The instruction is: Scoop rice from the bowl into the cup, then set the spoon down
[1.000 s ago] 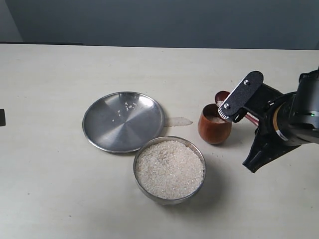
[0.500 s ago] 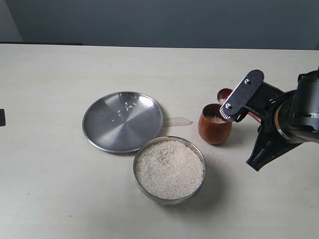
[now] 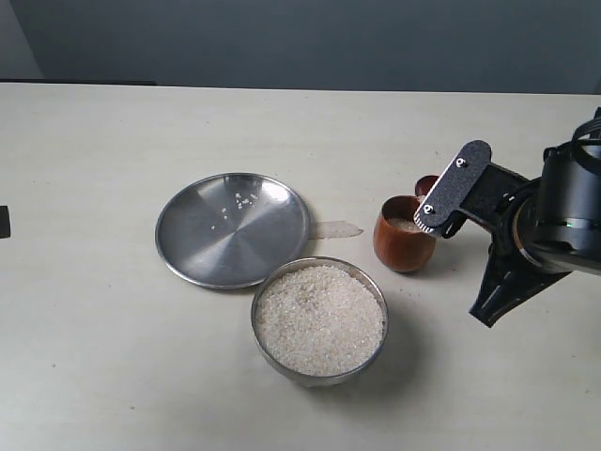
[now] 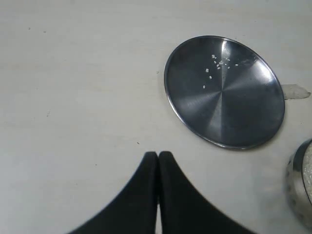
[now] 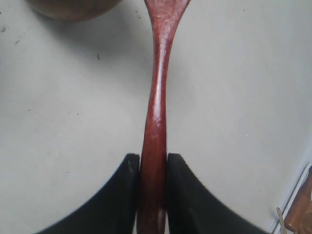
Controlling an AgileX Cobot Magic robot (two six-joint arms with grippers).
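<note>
The steel bowl (image 3: 266, 299), heaped with white rice (image 3: 319, 319), stands at the front centre. To its right and further back is the brown wooden cup (image 3: 404, 246), with some rice (image 3: 405, 225) in it. My right gripper (image 3: 449, 209) hovers just right of the cup, shut on the long handle of the red-brown spoon (image 5: 156, 97). The spoon's head (image 3: 427, 184) shows just behind the cup's rim. In the right wrist view the gripper (image 5: 153, 161) clamps the handle on both sides, with the cup (image 5: 73, 7) at the frame's edge. My left gripper (image 4: 158, 155) is shut and empty over bare table.
A flat steel plate (image 3: 232, 228) with a few stray grains lies left of the cup and behind the bowl. A small clear scrap (image 3: 336, 228) lies between plate and cup. In the left wrist view the plate (image 4: 224, 90) and the bowl's rim (image 4: 298, 183) appear.
My right gripper has shifted slightly to the right with the spoon. The spoon's head is still just behind the cup's rim.
</note>
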